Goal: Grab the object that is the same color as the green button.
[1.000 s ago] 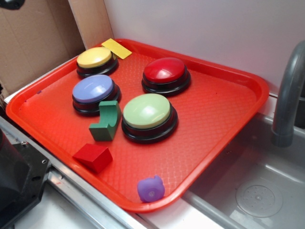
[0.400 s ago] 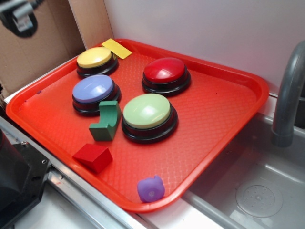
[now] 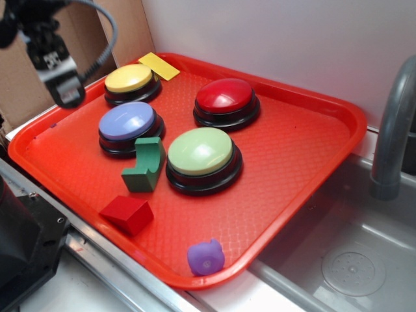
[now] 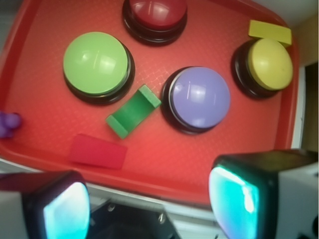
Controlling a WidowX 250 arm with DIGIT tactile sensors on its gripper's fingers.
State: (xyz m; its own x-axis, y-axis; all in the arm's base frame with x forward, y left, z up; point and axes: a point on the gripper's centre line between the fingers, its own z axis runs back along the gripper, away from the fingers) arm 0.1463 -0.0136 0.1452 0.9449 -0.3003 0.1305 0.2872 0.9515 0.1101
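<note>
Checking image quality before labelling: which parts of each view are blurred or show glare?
Exterior view: the gripper at upper left is motion-blurred; tray sharp. Wrist view: the fingers in the foreground are out of focus; soft window glare on the green button and red button.

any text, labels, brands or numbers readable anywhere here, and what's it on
White print on the black body of the end effector: a short mark, too blurred to read.
Four dome buttons, including the green button: no text visible.
Green block, tray: no text visible.
</note>
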